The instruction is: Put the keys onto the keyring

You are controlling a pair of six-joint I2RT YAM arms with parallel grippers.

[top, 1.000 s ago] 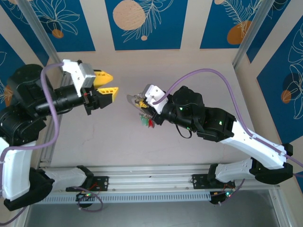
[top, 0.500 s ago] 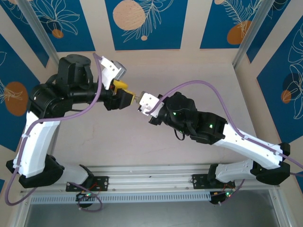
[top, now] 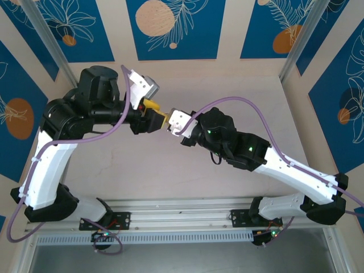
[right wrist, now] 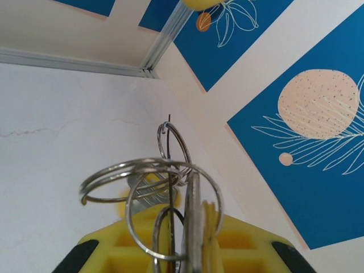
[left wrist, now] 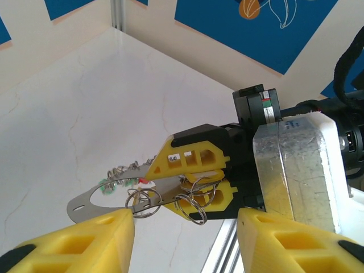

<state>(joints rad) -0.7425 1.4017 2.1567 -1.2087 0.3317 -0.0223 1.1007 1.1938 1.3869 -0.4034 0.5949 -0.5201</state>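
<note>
Two pincers meet above mid-bench (top: 136, 165). The right pincer (left wrist: 176, 190) is clamped on the keyring (left wrist: 132, 200), a bunch of one flat metal tag (left wrist: 85, 207) and at least three wire loops. The left pincer (left wrist: 185, 242), spread and holding nothing, faces it. A second ago it hung slightly further left.

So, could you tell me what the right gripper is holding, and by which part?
The right gripper pinches the keyring bunch at one end of its flat grey metal tag, where wire rings loop.
</note>
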